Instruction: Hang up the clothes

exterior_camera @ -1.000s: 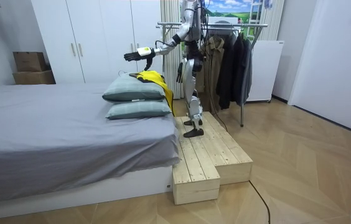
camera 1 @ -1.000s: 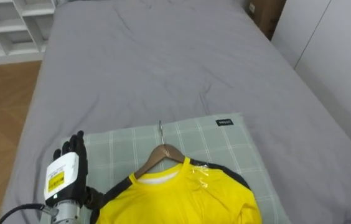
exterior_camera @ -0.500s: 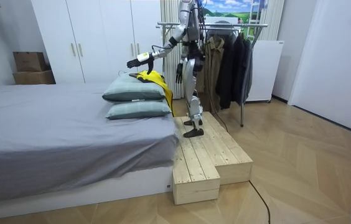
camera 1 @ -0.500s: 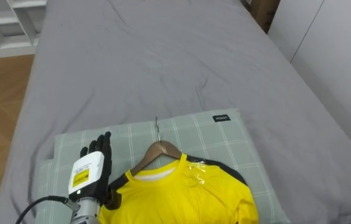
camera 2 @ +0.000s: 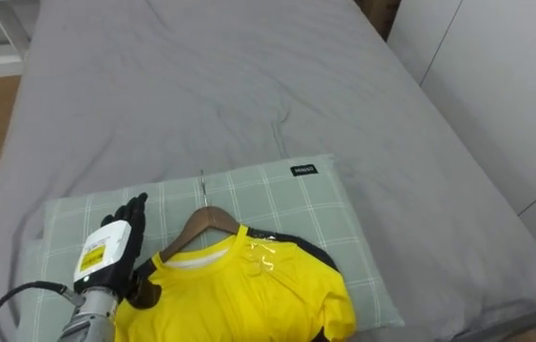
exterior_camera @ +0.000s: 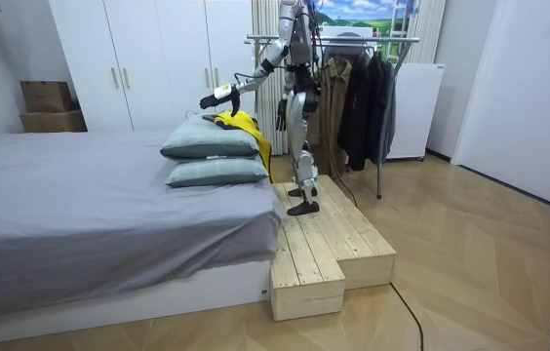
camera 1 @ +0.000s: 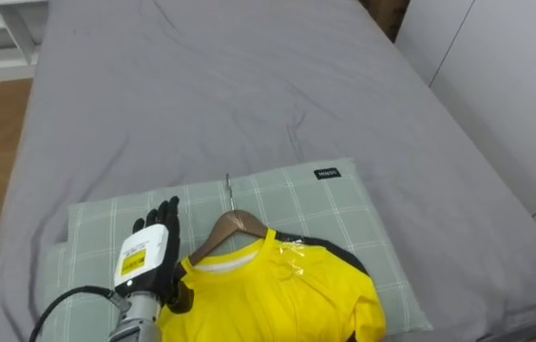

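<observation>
The left hand point(camera 1: 149, 255) reaches forward from the lower left, its back turned up and its fingers point(camera 1: 166, 210) straight, close together and holding nothing, above the green checked pillow point(camera 1: 292, 190). Just right of the fingertips lies the wooden hanger point(camera 1: 235, 226). The yellow shirt point(camera 1: 287, 299) on it spreads right of the wrist. The right hand point(exterior_camera: 281, 114) hangs at the robot's hip, too small to read.

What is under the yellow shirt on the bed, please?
The yellow shirt lies on a green checked pillow. A wooden hanger is inside it: its hook and upper arms show at the collar. The rest of the hanger and the pillow part beneath are covered.
</observation>
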Tool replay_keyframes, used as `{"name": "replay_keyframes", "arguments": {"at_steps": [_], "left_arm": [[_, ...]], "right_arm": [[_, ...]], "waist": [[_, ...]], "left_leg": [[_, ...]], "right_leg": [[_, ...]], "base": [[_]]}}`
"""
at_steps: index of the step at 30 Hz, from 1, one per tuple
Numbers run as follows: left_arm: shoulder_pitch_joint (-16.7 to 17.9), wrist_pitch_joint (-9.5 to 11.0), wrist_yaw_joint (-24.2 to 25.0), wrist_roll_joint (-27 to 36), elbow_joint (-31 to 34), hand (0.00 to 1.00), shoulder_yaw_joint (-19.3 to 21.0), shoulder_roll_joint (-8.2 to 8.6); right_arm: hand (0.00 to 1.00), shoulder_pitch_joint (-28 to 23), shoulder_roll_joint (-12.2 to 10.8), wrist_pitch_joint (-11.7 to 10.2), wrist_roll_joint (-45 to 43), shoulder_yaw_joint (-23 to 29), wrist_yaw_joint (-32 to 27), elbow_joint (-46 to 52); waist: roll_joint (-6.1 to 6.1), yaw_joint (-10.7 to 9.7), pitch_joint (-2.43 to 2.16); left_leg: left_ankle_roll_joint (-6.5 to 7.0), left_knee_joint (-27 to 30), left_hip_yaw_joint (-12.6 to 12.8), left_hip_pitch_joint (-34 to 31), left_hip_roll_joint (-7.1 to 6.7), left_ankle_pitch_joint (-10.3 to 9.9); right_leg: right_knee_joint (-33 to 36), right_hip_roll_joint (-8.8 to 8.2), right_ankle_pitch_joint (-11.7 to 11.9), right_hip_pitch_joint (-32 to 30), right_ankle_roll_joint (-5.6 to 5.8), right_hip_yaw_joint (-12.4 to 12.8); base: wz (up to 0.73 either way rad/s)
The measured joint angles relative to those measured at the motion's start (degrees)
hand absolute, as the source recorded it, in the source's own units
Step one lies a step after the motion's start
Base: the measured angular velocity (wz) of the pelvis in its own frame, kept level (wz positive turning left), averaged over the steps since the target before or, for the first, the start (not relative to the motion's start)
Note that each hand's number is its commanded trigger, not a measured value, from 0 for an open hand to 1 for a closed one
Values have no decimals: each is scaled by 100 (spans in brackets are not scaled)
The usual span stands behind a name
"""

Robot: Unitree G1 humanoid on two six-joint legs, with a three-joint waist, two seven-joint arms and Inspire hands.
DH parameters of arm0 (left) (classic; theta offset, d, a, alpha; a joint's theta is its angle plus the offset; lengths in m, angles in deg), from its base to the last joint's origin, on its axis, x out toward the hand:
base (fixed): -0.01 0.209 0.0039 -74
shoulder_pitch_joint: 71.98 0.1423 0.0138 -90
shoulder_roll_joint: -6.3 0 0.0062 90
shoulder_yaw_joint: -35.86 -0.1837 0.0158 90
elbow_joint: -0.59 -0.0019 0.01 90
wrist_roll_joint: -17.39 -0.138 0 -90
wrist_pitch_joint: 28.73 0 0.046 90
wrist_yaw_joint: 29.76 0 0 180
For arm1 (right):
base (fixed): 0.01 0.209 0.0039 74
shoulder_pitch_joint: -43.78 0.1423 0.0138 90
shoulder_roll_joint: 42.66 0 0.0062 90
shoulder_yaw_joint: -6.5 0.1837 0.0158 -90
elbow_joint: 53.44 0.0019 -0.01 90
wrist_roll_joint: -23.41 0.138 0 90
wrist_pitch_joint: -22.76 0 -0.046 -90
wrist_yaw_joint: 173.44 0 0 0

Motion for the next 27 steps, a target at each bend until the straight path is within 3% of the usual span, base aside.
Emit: {"name": "replay_keyframes", "arguments": {"at_steps": [12,20,27], "left_arm": [[-52,-25,320,96,-382,0,-205,228],[-177,-32,454,94,-943,0,-204,230],[-344,-34,540,95,-1162,0,-210,239]], "right_arm": [[0,116,-10,23,60,-222,0,-79],[0,198,-15,23,120,-218,-27,-121],[0,305,-19,32,121,-220,-126,-126]], "waist": [[107,-36,43],[121,-61,46],[122,-66,85]], "left_leg": [[0,74,10,-26,28,0],[27,70,0,-174,23,38],[48,83,15,-403,21,102]], "right_leg": [[96,14,-1,-44,-1,26],[233,12,-1,-259,-1,73],[347,4,0,-516,-1,56]], "base": [[-1],[0],[3]]}}
